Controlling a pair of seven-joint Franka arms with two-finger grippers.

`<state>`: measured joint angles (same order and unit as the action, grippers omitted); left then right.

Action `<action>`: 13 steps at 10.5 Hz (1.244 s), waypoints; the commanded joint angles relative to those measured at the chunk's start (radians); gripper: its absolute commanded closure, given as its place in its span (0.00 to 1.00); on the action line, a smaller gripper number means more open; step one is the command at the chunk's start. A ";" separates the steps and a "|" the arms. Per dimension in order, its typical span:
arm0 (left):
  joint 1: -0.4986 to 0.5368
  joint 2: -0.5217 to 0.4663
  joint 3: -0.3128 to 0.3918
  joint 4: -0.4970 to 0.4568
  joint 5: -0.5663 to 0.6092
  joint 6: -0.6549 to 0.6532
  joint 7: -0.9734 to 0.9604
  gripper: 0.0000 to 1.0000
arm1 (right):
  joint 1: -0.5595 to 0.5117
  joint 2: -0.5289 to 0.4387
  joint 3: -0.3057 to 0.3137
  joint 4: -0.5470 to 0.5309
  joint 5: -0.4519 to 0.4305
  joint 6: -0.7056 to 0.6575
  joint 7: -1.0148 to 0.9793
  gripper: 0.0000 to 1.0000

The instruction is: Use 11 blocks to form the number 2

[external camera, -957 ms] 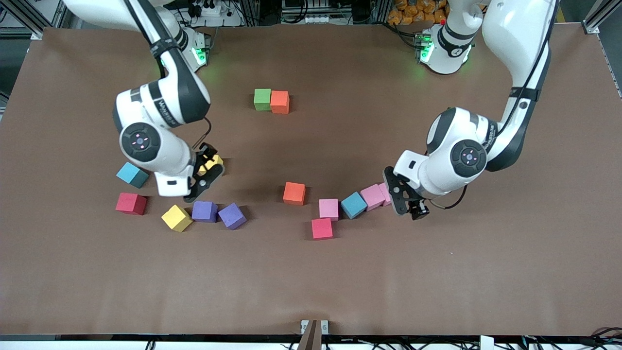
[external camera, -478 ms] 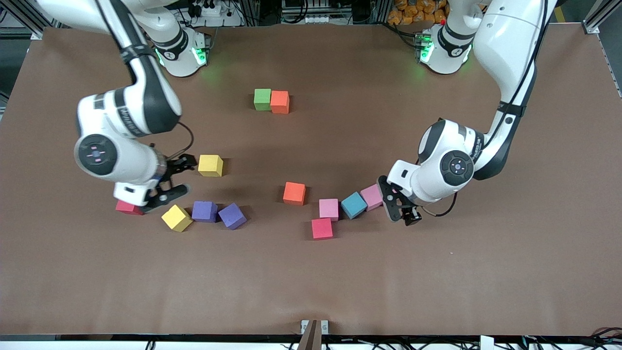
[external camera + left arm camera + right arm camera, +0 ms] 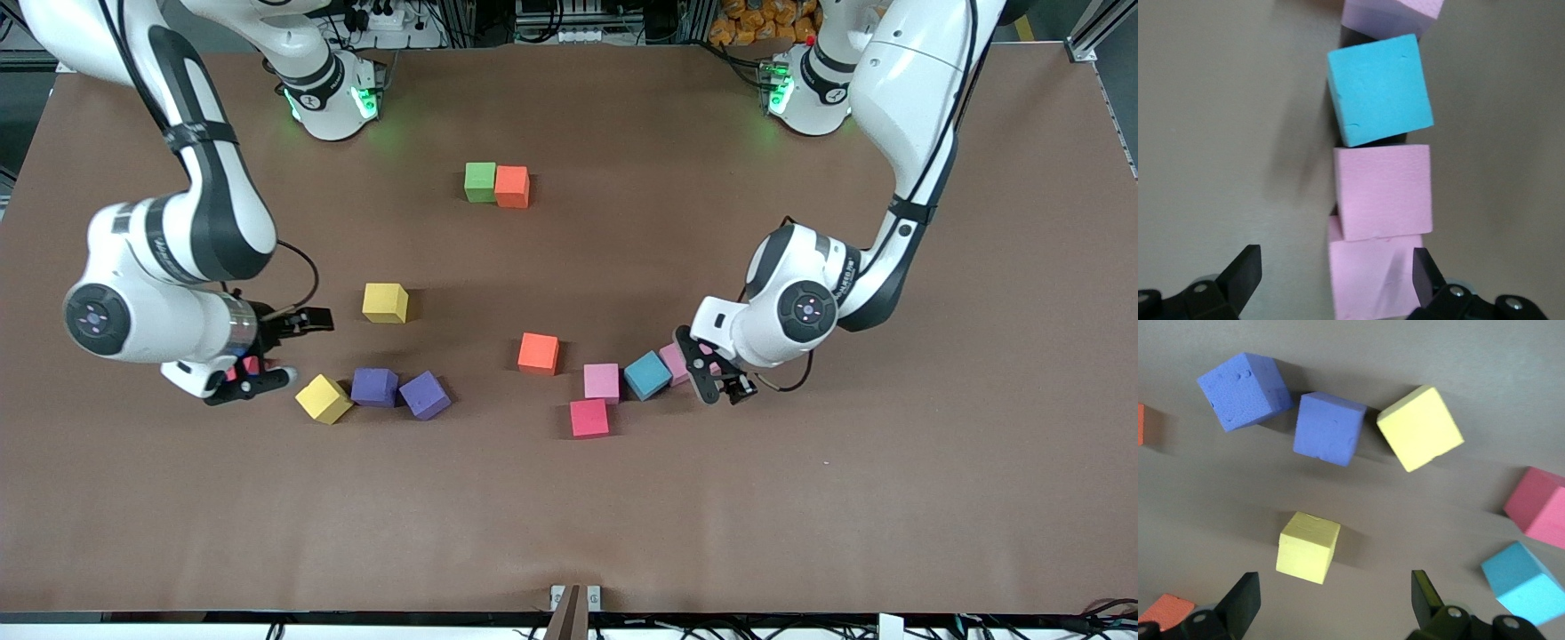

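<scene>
Blocks lie scattered across the brown table (image 3: 569,498), with a green block (image 3: 480,180) and an orange block (image 3: 512,186) set touching, nearer the robots' bases — seemingly the first two cubes of the number 2, so the digit is barely begun.

A yellow block (image 3: 385,302) now stands alone on the table; a second ago the right gripper hovered high above it, and that gripper (image 3: 267,348), jaws wide and empty, has since swung away toward the right arm's end, over a red block mostly hidden beneath it. Nearer the camera sit a second yellow block (image 3: 324,398) and two purple blocks (image 3: 374,387), (image 3: 425,395).

Toward the left arm's end, another orange block (image 3: 539,353), a pink block (image 3: 602,382), a red block (image 3: 589,418) and a light blue block (image 3: 647,375) cluster together. The left gripper (image 3: 718,377), fingers spread wide, has crept down over the pink blocks (image 3: 1383,191) at the row's end, apparently lining up the next pick.
</scene>
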<state>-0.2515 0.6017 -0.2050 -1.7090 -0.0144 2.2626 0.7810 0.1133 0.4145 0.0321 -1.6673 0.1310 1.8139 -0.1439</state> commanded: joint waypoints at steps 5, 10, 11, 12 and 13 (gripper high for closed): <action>-0.002 -0.077 -0.001 -0.135 0.022 0.064 -0.022 0.00 | 0.014 0.079 0.008 0.032 0.006 0.140 0.038 0.00; 0.000 -0.069 -0.002 -0.147 0.083 0.080 -0.037 0.00 | 0.002 0.277 0.006 0.173 0.003 0.264 0.155 0.00; -0.002 -0.066 -0.002 -0.147 0.082 0.093 -0.040 0.00 | 0.015 0.285 0.006 0.169 -0.008 0.292 0.176 0.00; -0.005 -0.059 -0.002 -0.149 0.082 0.116 -0.040 0.00 | 0.016 0.294 0.006 0.170 -0.026 0.295 0.190 0.00; -0.005 -0.048 -0.002 -0.149 0.082 0.133 -0.043 0.00 | 0.019 0.294 0.006 0.173 -0.027 0.294 0.207 0.00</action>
<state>-0.2534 0.5551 -0.2050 -1.8392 0.0402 2.3601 0.7690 0.1317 0.6980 0.0316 -1.5307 0.1221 2.1208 0.0207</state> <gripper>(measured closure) 0.000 0.000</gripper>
